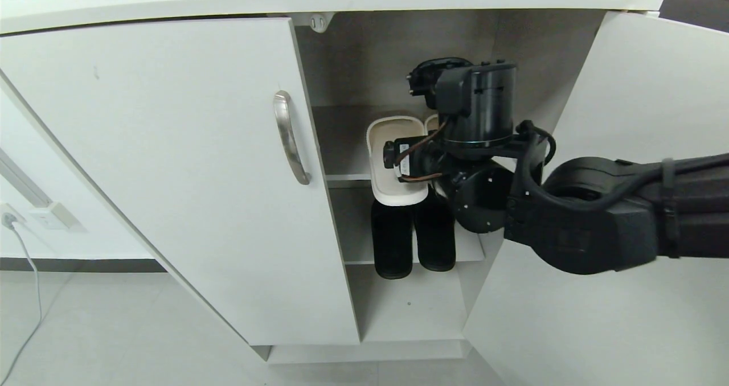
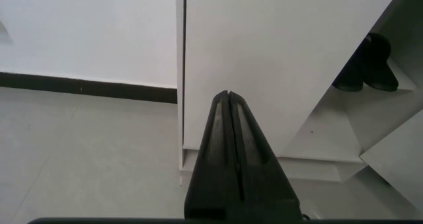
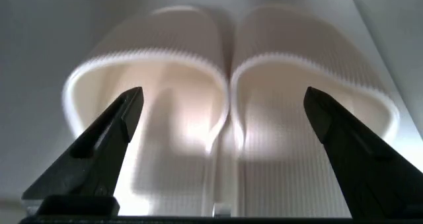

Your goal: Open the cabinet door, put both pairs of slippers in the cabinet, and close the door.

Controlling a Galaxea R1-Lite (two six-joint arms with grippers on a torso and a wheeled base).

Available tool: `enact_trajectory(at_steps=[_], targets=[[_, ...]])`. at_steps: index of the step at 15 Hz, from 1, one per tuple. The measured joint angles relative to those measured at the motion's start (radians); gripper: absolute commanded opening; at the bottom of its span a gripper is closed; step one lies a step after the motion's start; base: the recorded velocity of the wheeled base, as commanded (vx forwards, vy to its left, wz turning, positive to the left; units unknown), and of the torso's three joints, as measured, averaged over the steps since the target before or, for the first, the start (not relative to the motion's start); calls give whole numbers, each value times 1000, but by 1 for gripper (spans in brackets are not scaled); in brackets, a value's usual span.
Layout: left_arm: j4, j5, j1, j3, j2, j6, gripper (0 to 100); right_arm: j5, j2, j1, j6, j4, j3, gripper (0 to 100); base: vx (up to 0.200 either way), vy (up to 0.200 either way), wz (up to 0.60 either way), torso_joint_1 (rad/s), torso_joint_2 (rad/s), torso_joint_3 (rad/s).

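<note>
The cabinet (image 1: 171, 147) is smooth, matt white laminate board, and its door handle (image 1: 289, 137) is brushed metal with a dull sheen. The white slippers (image 3: 178, 118) look like soft moulded foam, finely ribbed across strap and sole. The black slippers (image 1: 393, 243) are matt. The right gripper's fingers (image 3: 92, 151) are matt black plastic. The floor (image 1: 114, 329) is pale, smooth and faintly glossy.

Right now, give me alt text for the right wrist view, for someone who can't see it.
A pair of white slippers lies side by side on a cabinet shelf, toes pointing away from the camera. The right gripper has its black jaws open in the foreground, one in front of each slipper.
</note>
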Motion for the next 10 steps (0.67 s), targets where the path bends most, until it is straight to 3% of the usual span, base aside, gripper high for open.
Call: enact_trajectory(at_steps=[5, 6, 10], targets=[[0, 0, 0, 0, 0, 2, 0, 27, -187, 84, 83, -5, 246, 100, 0, 0, 0, 0, 0, 0], [0, 0, 0, 0, 0, 1, 0, 50, -219, 97, 105, -8, 297, 0, 0, 0, 0, 0, 0, 0], [0, 0, 0, 0, 0, 2, 0, 94, -274, 117, 147, -66, 420, 0, 0, 0, 0, 0, 0, 0]])
